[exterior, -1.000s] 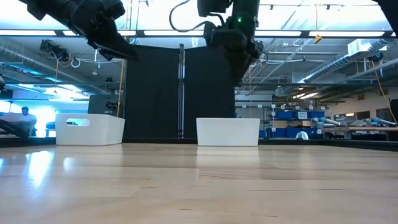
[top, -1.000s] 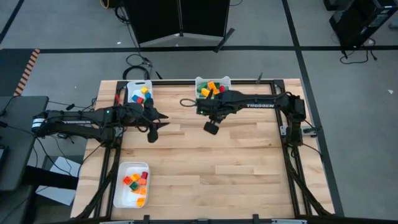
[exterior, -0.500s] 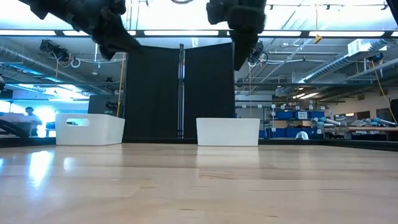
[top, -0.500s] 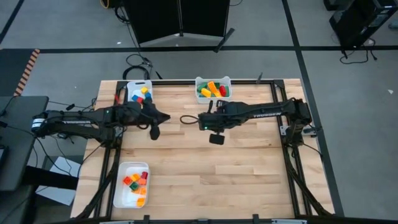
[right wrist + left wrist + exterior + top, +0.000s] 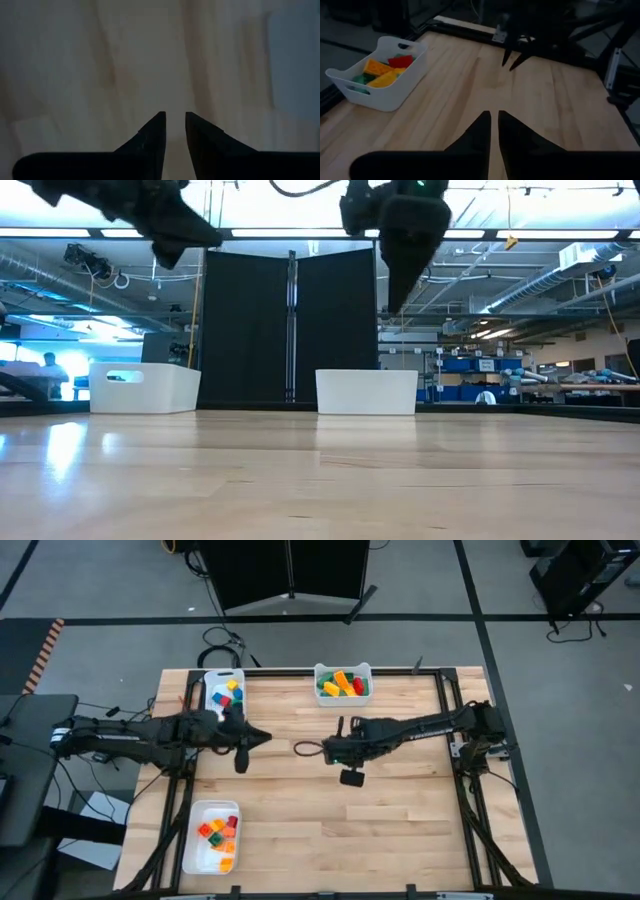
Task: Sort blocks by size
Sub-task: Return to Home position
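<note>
Up above the wooden table (image 5: pixel 400 810), the left gripper (image 5: pixel 262 735) is held shut with nothing in it, and the right gripper (image 5: pixel 300 749) is held a tiny bit open, also with nothing in it. Blocks (image 5: pixel 343 685) are kept in three white trays (image 5: pixel 361 669), two at the far edge and one at the near left corner.

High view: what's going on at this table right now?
Neither arm is holding a block. The left claw is shut and empty, above bare wood near the far-left tray of blocks. The right claw hangs over the middle of the table, a narrow gap between its fingers, nothing in it. More blocks lie in the far-middle tray and the near-left tray.
</note>
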`<state>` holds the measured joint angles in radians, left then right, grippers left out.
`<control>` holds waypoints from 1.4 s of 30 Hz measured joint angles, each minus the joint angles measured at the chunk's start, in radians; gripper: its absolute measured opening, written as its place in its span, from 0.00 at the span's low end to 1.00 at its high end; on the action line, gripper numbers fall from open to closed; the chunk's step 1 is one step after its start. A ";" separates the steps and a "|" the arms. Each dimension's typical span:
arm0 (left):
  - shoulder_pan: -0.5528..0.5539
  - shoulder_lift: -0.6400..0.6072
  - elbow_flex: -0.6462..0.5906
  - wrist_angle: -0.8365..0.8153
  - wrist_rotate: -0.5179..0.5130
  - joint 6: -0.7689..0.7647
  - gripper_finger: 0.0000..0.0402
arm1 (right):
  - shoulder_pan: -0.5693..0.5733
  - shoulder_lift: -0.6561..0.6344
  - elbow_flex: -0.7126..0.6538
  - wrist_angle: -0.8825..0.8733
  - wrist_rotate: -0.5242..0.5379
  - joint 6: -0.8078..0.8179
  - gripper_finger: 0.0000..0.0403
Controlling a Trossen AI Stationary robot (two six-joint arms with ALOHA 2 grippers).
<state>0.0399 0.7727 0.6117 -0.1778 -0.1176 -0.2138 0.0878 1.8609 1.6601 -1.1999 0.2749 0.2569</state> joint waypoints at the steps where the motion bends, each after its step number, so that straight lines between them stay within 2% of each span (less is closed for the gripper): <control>1: -0.018 -0.018 -0.014 0.006 -0.013 0.000 0.11 | 0.006 -0.013 -0.039 0.033 -0.011 -0.001 0.21; 6: -0.129 -0.119 -0.151 0.112 -0.102 0.024 0.11 | 0.033 -0.127 -0.300 0.286 -0.036 0.053 0.21; 11: -0.203 -0.219 -0.334 0.296 -0.108 0.145 0.11 | 0.049 -0.310 -0.556 0.596 -0.065 0.083 0.21; 17: -0.211 -0.327 -0.489 0.395 -0.112 0.151 0.11 | 0.016 -0.498 -0.789 0.908 -0.108 0.081 0.21; 22: -0.200 -0.399 -0.542 0.395 -0.149 0.157 0.11 | -0.042 -0.579 -0.937 1.129 -0.208 0.079 0.21; 29: -0.180 -0.496 -0.569 0.388 -0.138 0.179 0.11 | -0.079 -0.628 -1.037 1.261 -0.242 0.089 0.21; 33: -0.155 -0.565 -0.604 0.387 -0.062 0.166 0.11 | -0.082 -0.660 -1.064 1.259 -0.242 0.095 0.21; 37: -0.122 -0.629 -0.603 0.298 -0.015 0.138 0.11 | -0.082 -0.678 -1.073 1.259 -0.242 0.115 0.21; 42: -0.075 -0.703 -0.603 0.299 0.026 0.187 0.11 | -0.082 -0.679 -1.074 1.270 -0.242 0.111 0.22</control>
<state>-0.0349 0.0700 0.0082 0.1210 -0.0913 -0.0267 0.0059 1.1820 0.5861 0.0706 0.0334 0.3679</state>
